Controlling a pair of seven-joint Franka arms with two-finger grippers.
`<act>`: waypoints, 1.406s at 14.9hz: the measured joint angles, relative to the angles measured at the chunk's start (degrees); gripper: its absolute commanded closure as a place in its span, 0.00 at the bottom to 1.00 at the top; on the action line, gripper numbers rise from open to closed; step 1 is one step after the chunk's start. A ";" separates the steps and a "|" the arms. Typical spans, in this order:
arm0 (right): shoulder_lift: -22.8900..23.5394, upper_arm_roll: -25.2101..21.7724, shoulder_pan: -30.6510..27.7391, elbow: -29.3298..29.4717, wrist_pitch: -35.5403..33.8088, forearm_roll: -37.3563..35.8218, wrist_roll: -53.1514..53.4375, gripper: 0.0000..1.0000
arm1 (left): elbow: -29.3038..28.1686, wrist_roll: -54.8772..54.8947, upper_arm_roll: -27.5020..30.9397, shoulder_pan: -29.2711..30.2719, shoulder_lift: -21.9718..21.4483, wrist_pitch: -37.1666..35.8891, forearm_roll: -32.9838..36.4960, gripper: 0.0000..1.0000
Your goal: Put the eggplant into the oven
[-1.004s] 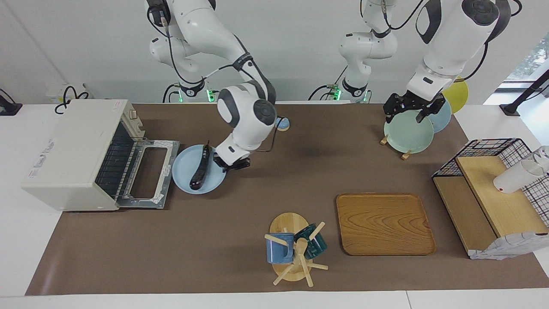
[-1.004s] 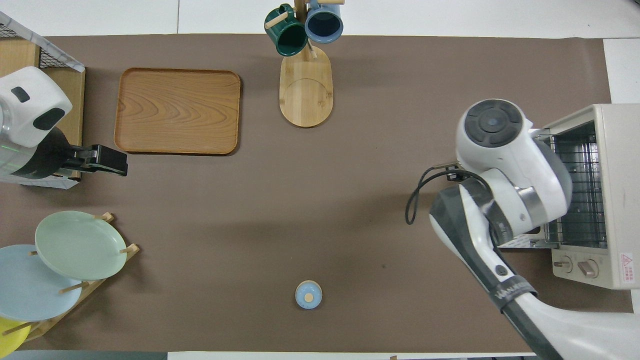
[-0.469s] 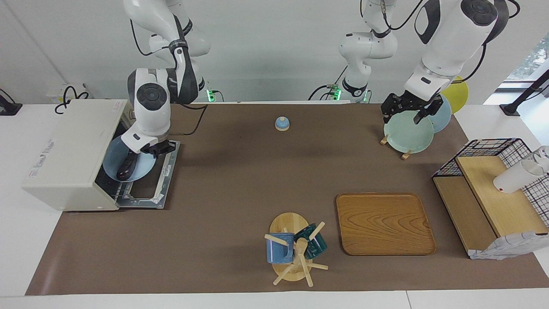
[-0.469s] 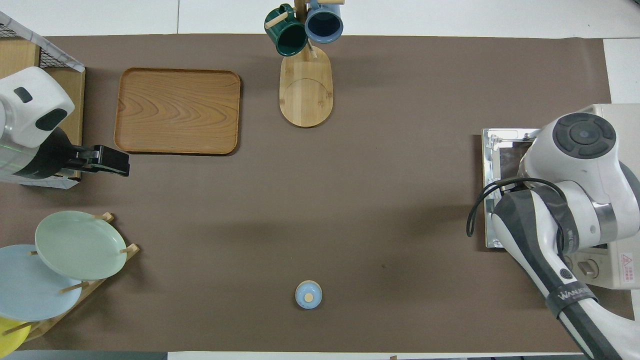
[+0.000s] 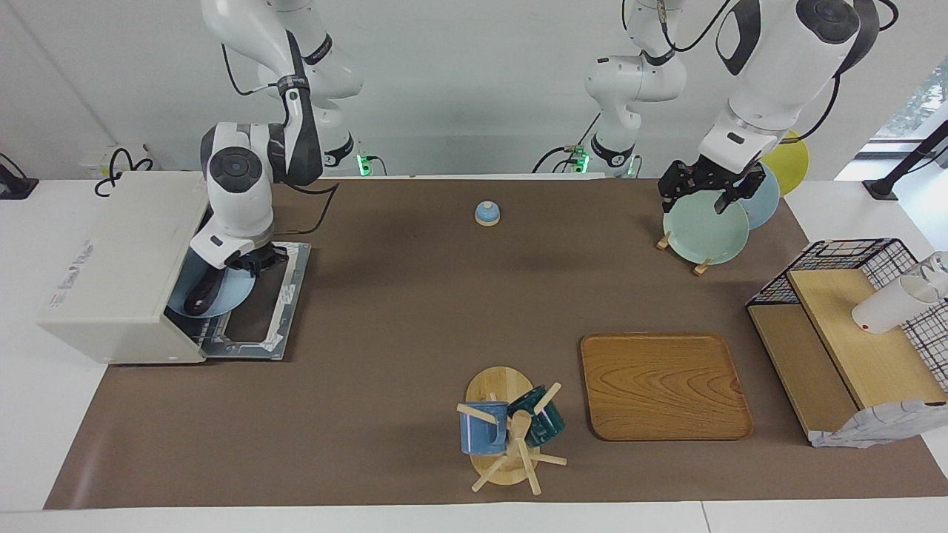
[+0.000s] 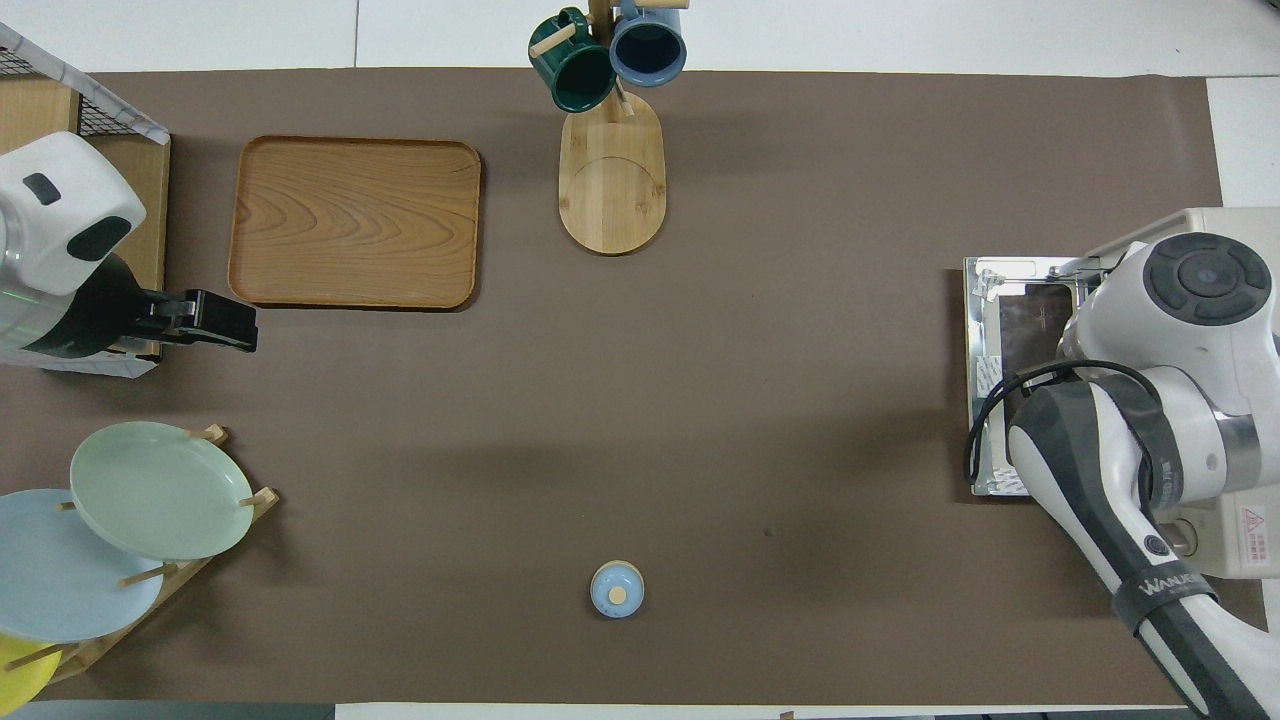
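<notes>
R gripper [image 5: 255, 264]: fingers sit at the rim of a light blue plate [image 5: 226, 296], right at the oven [image 5: 122, 263] mouth; can't tell if they're clamped on the rim or let go, wrist blocks the tips. Plate is halfway into the oven opening, over the dropped-down door [image 5: 263, 311]. The eggplant [image 5: 200, 296] lies on that plate, dark, long, its end toward the oven already under the oven's top edge. In overhead view the R arm's wrist covers plate + eggplant, only the door [image 6: 1010, 340] and oven body [image 6: 1235, 225] show.

L gripper [image 5: 707, 189]: fingers spread apart, nothing between them, hanging between the wooden plate rack and the wooden tray at L arm's end of table; L arm waits. Overhead shows it as a dark block [image 6: 205, 320] near the wooden tray [image 6: 355, 220].

Rest of table: small blue lidded pot [image 5: 486, 213] near the robots, mid-table; mug tree [image 5: 507, 433] w/ blue + green mugs farther from the robots, just beside the tray [image 5: 663, 385]; black wire shelf [image 5: 852, 259] w/ wood boards at L arm's end.
</notes>
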 measured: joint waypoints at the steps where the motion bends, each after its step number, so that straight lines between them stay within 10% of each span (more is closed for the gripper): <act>1: -0.03 0.01 -0.02 0.42 -0.44 0.01 -1.32 0.63 | 0.01 0.00 0.00 0.00 -0.05 0.00 0.00 0.00; 3: -0.19 0.44 0.21 2.76 -3.62 1.01 -2.11 0.68 | 0.01 0.00 0.00 0.00 -0.16 0.00 0.00 0.00; 5: -0.25 1.02 2.04 6.26 -6.51 5.16 -1.96 1.00 | 0.01 0.00 0.00 0.00 -0.18 -0.01 -0.01 0.00; 11: 2.45 1.47 10.06 4.89 1.82 9.42 11.95 1.00 | 0.01 0.00 0.04 0.01 -0.19 -0.01 -0.01 0.00; 21: 9.11 1.02 4.73 -0.46 11.67 9.37 11.01 1.00 | 0.01 0.00 0.48 0.24 -0.19 -0.01 -0.01 0.00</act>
